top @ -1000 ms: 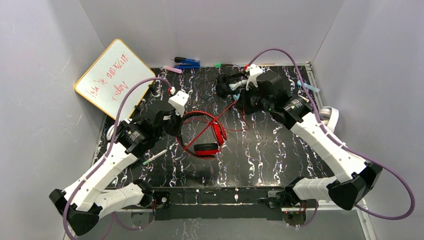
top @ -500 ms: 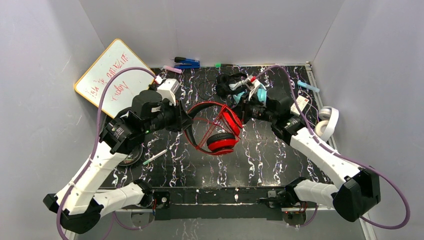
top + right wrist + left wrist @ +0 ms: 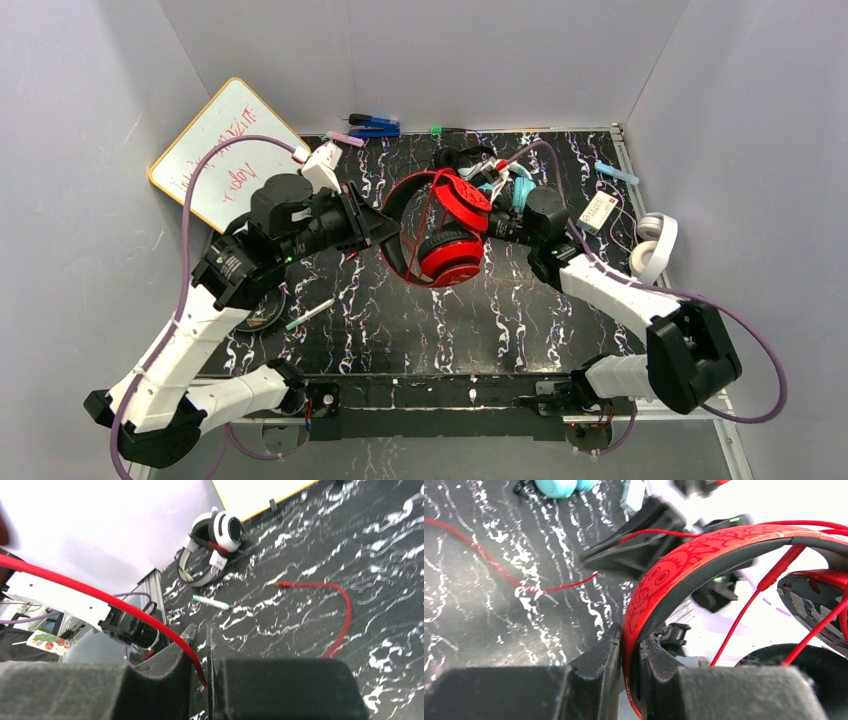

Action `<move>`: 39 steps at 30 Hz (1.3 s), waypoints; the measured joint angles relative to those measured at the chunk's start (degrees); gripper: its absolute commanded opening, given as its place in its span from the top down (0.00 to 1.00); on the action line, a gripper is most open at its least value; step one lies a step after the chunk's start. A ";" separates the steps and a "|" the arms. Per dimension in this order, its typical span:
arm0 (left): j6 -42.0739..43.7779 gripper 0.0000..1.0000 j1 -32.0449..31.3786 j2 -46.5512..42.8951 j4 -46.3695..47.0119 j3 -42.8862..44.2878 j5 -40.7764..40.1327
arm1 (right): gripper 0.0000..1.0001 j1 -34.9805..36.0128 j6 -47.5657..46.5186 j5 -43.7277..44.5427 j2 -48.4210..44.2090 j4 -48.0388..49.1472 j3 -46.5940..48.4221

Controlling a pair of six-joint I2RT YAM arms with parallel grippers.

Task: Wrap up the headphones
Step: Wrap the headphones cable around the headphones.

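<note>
Closest in, the left end effector (image 3: 629, 635) is pressed together on the headband of the red headphones (image 3: 445, 225). It holds them raised off the surface (image 3: 560, 330), the cups hanging just past its fingertips. Directly opposite, on the other side of the cups, the right end effector (image 3: 201, 630) has its jaws narrowly parted, and the red cord (image 3: 100, 597) runs through the gap. Whether it pinches the cord or only guides it I cannot tell. Strands of cord cross the band and cups between the two end effectors, so I judge the winding of this pair begun but not finished. A long tail drops from the right end effector to the surface and lies loose there, its plug end well beyond the fingers, with nothing tucked in. Just behind the right end effector, the teal headphones (image 3: 515, 190) and the small black headphones (image 3: 455, 160) sit bunched together. The all-white headphones (image 3: 655, 245) rest well off to its outer side, by the wall. Farthest from it, the white-and-black headphones (image 3: 215, 540) lie beneath the left arm, near a green marker (image 3: 211, 602) and the whiteboard (image 3: 225, 150). Neither end effector holds any of these four, and their cords are too small to read. By my reckoning one pair of five is partway wrapped and four remain.
</note>
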 measured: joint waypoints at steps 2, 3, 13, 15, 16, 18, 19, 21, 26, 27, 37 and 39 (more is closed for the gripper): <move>-1.11 1.00 0.00 0.00 0.57 1.25 0.13 | 0.81 0.02 0.35 -0.55 1.66 1.84 -1.88; -1.84 1.00 0.00 0.00 1.01 2.01 0.15 | 0.81 0.02 0.46 -0.79 2.47 2.51 -2.80; -6.64 1.00 0.00 2.58 0.72 8.59 -1.86 | 0.79 0.52 1.68 -2.56 7.41 11.72 -5.49; -7.23 1.00 0.00 3.30 0.55 8.96 -2.54 | 0.80 0.81 1.92 -2.80 8.55 13.07 -5.55; -7.43 1.00 0.00 3.56 0.46 9.01 -2.82 | 0.83 1.01 2.10 -2.91 8.94 14.05 -5.88; -7.82 1.00 0.00 4.04 0.07 9.16 -3.91 | 0.86 1.49 2.45 -3.08 9.46 15.41 -6.82; -7.98 1.00 0.00 4.24 -0.31 9.33 -4.50 | 0.86 1.75 2.64 -3.10 9.68 15.69 -7.10; -8.17 1.00 0.00 4.39 -0.66 9.60 -6.36 | 0.86 2.80 2.82 -3.10 10.03 15.54 -7.34; -9.73 1.00 0.00 4.55 -1.33 10.27 -11.85 | 0.86 8.00 1.53 -1.79 8.98 13.79 -8.17; -10.32 1.00 0.00 4.70 -1.25 10.27 -12.94 | 0.86 9.42 1.46 -1.07 7.65 13.38 -9.31; -11.85 1.00 0.00 6.54 0.92 8.13 -21.75 | 0.88 18.43 3.58 4.57 -5.99 11.30 -16.61; -11.23 1.00 0.00 6.91 0.90 8.13 -24.13 | 0.92 19.91 4.28 5.88 -7.87 9.92 -16.65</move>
